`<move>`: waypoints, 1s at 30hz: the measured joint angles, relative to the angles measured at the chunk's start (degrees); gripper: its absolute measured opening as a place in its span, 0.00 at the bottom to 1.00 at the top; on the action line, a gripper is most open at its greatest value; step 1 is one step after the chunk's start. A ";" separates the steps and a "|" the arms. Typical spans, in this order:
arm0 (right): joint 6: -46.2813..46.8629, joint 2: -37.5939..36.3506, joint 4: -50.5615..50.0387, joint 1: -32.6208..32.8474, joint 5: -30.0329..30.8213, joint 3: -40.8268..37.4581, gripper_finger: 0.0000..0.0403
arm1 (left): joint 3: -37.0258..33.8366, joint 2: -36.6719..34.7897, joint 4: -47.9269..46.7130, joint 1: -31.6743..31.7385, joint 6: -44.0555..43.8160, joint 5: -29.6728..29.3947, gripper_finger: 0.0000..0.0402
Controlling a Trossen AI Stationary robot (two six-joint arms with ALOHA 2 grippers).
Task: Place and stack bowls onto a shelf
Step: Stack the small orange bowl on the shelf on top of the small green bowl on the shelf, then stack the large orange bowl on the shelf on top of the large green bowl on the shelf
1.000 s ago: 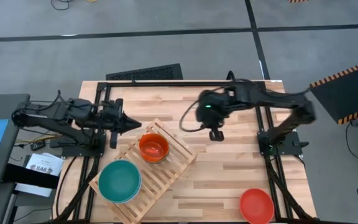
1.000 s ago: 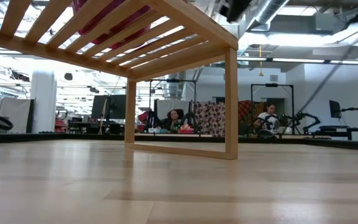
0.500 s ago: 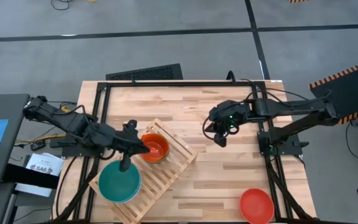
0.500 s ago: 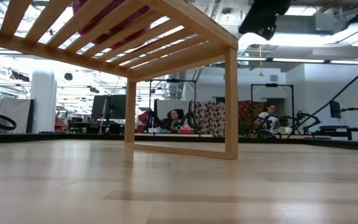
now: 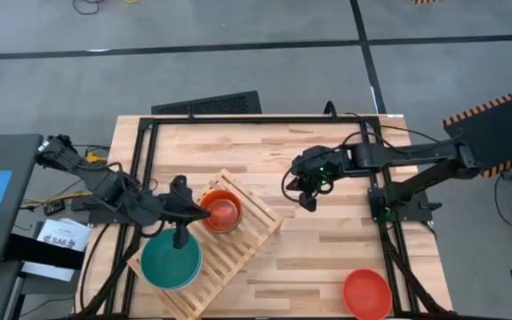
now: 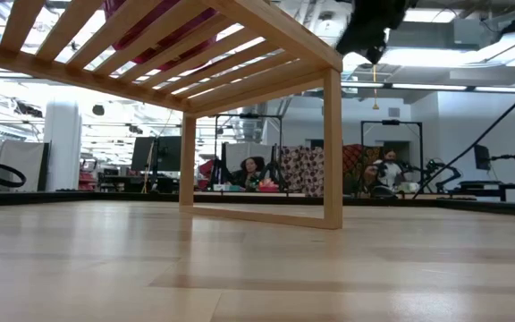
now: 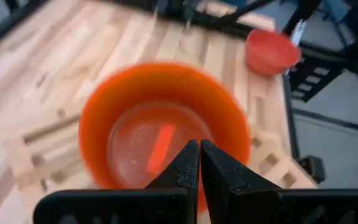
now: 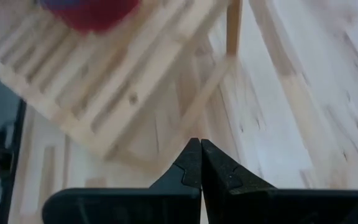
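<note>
Left gripper (image 5: 204, 211) hangs with its fingers pressed together and nothing between them, just at the near rim of the orange bowl (image 5: 220, 212), which sits on the slatted wooden shelf (image 5: 254, 219). In the left wrist view the orange bowl (image 7: 160, 127) fills the frame right ahead of the closed fingertips (image 7: 199, 163), with something reddish nested inside it. Just behind and to one side of this gripper, on the same shelf, sits a teal bowl (image 5: 172, 259), apparently on top of another.

Right gripper (image 5: 307, 201) hovers over bare tabletop (image 5: 327, 249) beyond the shelf's far end, its fingers likewise shut and holding nothing. Well away from it, at the table's edge near the right arm's base, lies a red bowl (image 5: 366, 294), the only bowl not yet on the shelf.

Judging by this layout, the stacking is nearly done and the red bowl is the step left. The next move likely calls for the right gripper to swing toward that bowl, spread its fingers, pinch the rim, and carry it over to the shelf.
</note>
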 joint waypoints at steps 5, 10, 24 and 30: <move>-0.06 0.01 0.90 0.01 -0.02 -0.01 0.05 | -0.94 0.05 1.25 -0.11 -1.34 1.24 0.00; 0.50 -1.33 -0.30 0.41 -1.98 -0.01 0.05 | 2.49 -2.08 1.89 -0.11 4.75 0.49 0.00; 36.45 -4.48 -20.87 20.19 -7.38 -9.31 0.12 | 5.81 -14.12 -1.79 4.76 14.62 -1.19 0.00; 70.38 -5.70 -5.09 35.32 -10.49 -16.07 0.18 | 5.79 -13.11 -2.66 5.04 16.66 -1.12 0.00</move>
